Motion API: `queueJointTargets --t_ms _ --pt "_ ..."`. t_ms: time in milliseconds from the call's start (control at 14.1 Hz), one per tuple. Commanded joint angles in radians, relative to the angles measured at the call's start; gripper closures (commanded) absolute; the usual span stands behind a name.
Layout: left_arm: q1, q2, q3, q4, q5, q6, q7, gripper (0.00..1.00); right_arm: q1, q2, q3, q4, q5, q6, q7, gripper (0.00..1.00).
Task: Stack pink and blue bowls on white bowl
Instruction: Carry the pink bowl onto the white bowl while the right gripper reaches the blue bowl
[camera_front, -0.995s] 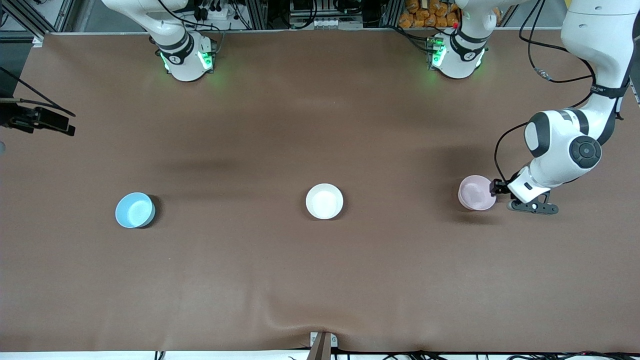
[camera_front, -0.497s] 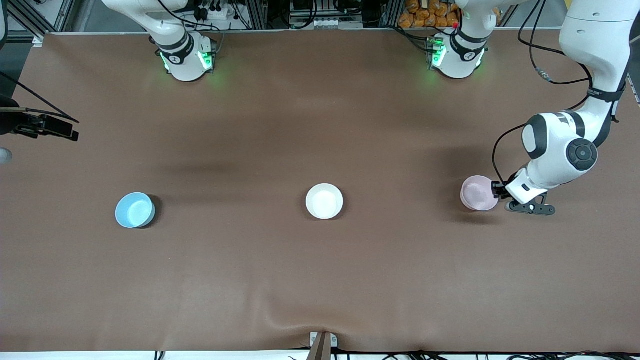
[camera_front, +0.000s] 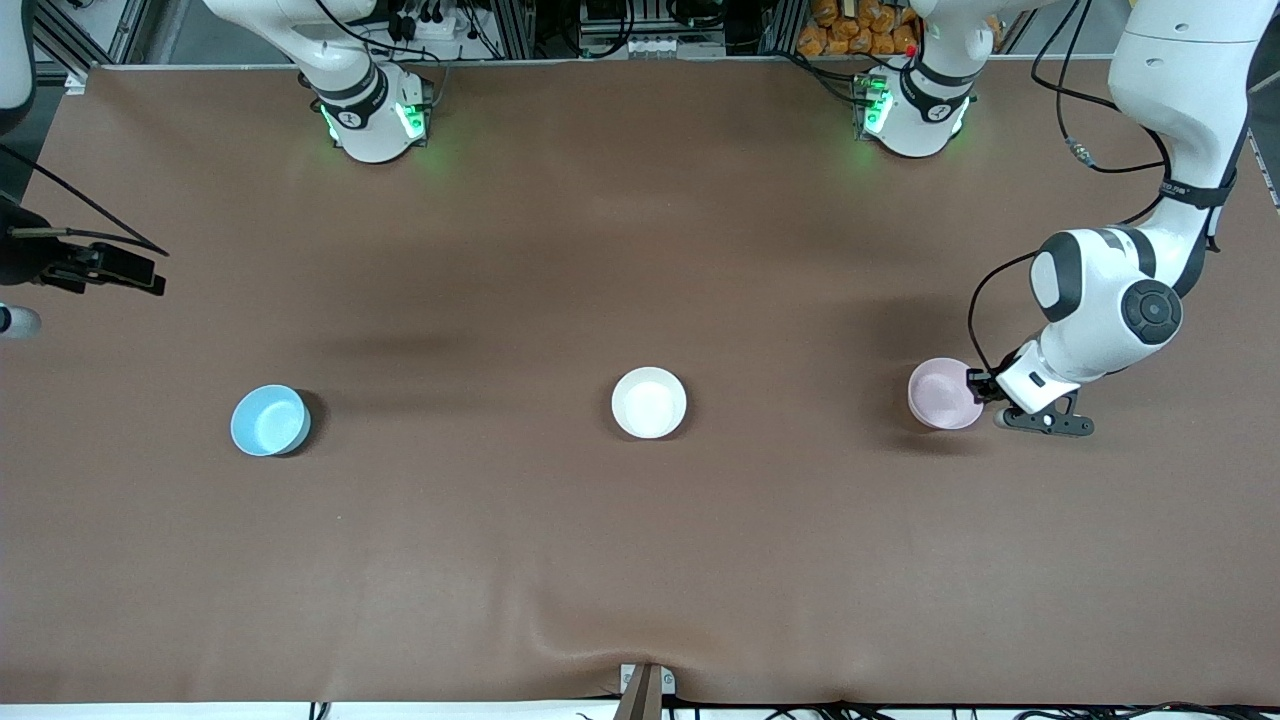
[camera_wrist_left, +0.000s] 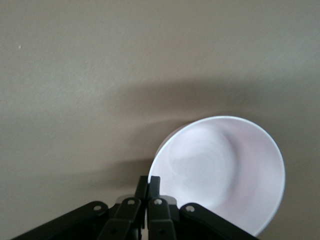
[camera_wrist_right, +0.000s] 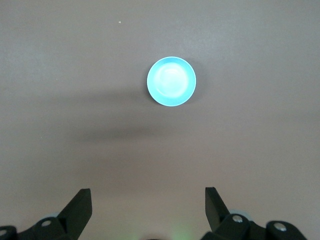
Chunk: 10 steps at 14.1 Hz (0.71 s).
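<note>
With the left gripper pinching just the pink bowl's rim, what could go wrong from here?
1. The left gripper is shut on one edge of the pink bowl; such a thin pinch may let it tilt or slip when carried.
2. The white bowl sits loose on the table; an off-centre drop might knock it away.
3. The right gripper hangs open high above the blue bowl, so it must descend accurately.

Table (camera_front: 640, 560): three bowls in one row, well apart, w/ bare brown cloth between each pair. White bowl (camera_front: 649, 402) mid-row stood alone, rim unobstructed from above; blue bowl (camera_front: 269, 420) likewise, twd right arm's end. Pink bowl (camera_front: 944, 394) at left arm's end had left gripper (camera_front: 982, 385) clamped on its rim, blocking that edge; right gripper (camera_wrist_right: 147, 205) hung spread above the table near its end.
</note>
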Motion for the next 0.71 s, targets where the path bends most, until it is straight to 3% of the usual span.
queueJointTargets --t_ms 0,213,640 --pt "0.005 -0.036 -0.050 0.084 -0.122 -0.142 -0.008 1.00 -0.014 -0.028 0.007 -0.126 -0.003 0.126 -0.043 0.00" --pt "-0.026 -0.027 -0.092 0.203 -0.136 -0.247 -0.101 1.00 -0.014 0.025 0.007 -0.149 -0.003 0.218 -0.048 0.00" --pt "-0.248 0.027 -0.095 0.369 -0.048 -0.307 -0.441 1.00 -0.021 0.179 0.007 -0.145 -0.001 0.354 -0.150 0.00"
